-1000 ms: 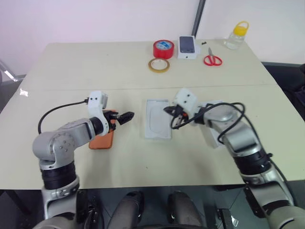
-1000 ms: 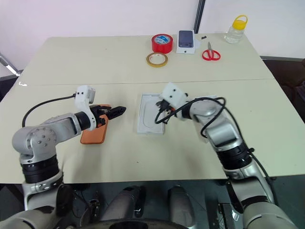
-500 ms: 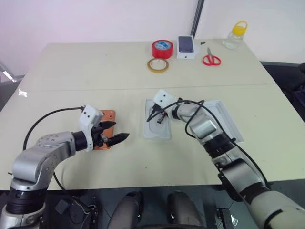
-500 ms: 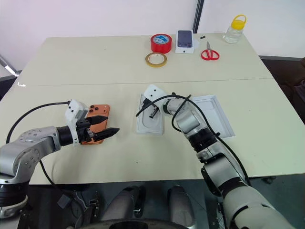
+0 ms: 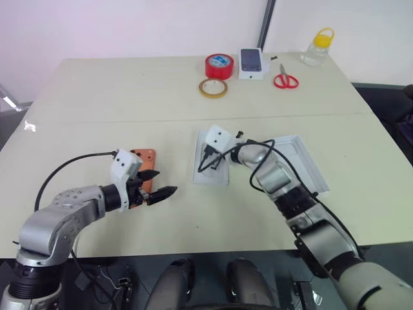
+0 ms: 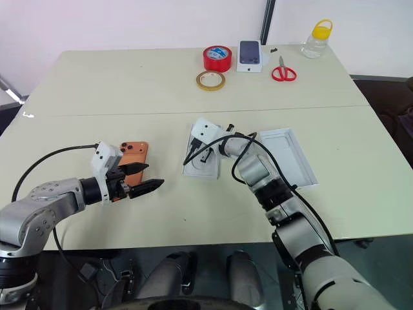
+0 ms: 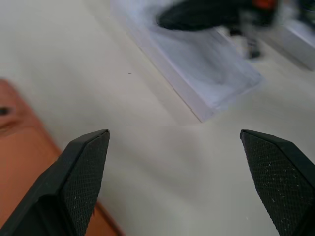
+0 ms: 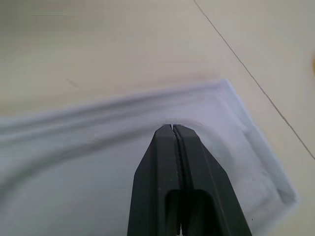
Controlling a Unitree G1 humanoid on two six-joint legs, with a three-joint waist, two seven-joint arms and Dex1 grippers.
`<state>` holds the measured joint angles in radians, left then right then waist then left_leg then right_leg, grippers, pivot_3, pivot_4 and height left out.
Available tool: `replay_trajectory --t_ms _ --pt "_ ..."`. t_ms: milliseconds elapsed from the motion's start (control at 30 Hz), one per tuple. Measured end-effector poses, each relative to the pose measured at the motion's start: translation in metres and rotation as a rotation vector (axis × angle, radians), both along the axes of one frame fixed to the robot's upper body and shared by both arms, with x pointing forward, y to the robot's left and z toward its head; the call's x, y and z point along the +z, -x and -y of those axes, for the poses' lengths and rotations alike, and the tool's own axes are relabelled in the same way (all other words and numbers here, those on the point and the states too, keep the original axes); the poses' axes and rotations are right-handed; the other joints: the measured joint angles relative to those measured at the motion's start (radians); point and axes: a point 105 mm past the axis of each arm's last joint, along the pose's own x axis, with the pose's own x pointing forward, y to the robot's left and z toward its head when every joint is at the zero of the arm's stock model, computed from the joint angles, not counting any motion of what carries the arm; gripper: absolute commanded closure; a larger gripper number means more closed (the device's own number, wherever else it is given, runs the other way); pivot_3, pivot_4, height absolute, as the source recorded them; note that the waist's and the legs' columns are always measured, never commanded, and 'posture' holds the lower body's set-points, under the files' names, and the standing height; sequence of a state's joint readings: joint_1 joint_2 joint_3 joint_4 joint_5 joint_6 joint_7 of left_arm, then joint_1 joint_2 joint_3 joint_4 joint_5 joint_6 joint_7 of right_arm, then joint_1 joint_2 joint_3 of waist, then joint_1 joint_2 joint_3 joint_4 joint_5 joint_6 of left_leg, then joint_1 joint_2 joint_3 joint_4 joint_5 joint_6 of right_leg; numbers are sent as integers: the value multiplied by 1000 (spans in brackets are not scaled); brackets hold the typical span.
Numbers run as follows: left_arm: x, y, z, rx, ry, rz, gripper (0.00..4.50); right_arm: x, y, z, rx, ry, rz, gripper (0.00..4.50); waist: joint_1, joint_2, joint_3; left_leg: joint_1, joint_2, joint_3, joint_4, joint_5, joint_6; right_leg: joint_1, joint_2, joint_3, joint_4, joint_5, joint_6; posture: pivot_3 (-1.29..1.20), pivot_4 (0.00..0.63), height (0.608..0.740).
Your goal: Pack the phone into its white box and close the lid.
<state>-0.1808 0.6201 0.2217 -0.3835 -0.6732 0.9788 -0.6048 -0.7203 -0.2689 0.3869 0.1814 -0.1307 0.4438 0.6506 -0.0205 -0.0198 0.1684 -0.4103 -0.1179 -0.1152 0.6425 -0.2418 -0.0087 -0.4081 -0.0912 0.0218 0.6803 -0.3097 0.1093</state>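
The orange phone point(image 5: 146, 161) lies flat on the table at the left, camera block at its far end. My left gripper point(image 5: 158, 184) hovers open just right of the phone's near end, holding nothing; in the left wrist view the phone point(image 7: 19, 147) sits beside one finger point(image 7: 81, 172). A flat white insert point(image 5: 219, 175) with a phone-shaped recess lies mid-table. My right gripper point(image 5: 206, 161) is shut, its tip point(image 8: 172, 129) low over the insert's recess. The white box point(image 5: 303, 161), an open tray, lies right of the insert. I cannot pick out the lid.
Along the far edge of the table stand a red tape roll point(image 5: 221, 65), a tan tape ring point(image 5: 214, 88), a small white box picturing a dark phone point(image 5: 253, 63), red scissors point(image 5: 287, 79) and a yellow-capped bottle point(image 5: 319, 48).
My right arm swung left and uncovered the white box, its shut gripper now further left over the insert. My left gripper drew back toward me, off the phone.
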Motion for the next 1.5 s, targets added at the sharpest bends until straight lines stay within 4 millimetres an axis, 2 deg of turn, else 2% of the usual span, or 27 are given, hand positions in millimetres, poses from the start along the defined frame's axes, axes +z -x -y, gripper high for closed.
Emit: replay_trajectory --t_ms 100,167,367,467,667,1033,1233,1500 --pt "4 -21 -31 206 52 -31 18 14 20 -19 90 -39 -7 4494 -3 0 0 0 1 0 0 0 0 -1 1 0 1 0 0 0 150 740" --pt "2 -27 -46 310 64 -60 18 14 29 -32 112 -44 -36 4494 -4 0 0 0 1 0 0 0 0 -1 1 0 1 0 0 0 150 740" --pt "-14 -30 -73 490 34 -199 18 -1 47 -66 169 8 -139 4494 -1 0 0 0 1 0 1 0 -1 -2 1 0 1 0 0 0 150 740" --pt "-17 -25 -75 496 7 -260 18 -3 48 -81 180 66 -168 4494 -3 0 0 1 1 0 0 0 -1 -3 2 0 1 0 0 0 150 740" --pt "-16 -12 -72 449 -3 -346 18 -27 53 -88 209 183 -221 4494 -4 0 -1 1 1 0 1 0 -1 -3 2 0 1 0 0 0 150 740" --pt "-20 3 -32 298 109 -383 18 -27 57 -95 255 199 -213 4494 7 1 -2 2 1 0 1 -1 -2 -1 1 0 0 0 0 0 150 740" --pt "-21 4 -25 282 219 -401 18 -28 53 -88 236 206 -209 4494 8 1 -2 2 1 0 1 -1 -1 -1 1 0 0 0 0 0 150 740" --pt "-20 2 -9 219 315 -448 18 -28 53 -89 235 203 -207 4494 3 0 -2 2 1 -1 2 -1 -1 -1 1 0 0 0 0 0 150 740"
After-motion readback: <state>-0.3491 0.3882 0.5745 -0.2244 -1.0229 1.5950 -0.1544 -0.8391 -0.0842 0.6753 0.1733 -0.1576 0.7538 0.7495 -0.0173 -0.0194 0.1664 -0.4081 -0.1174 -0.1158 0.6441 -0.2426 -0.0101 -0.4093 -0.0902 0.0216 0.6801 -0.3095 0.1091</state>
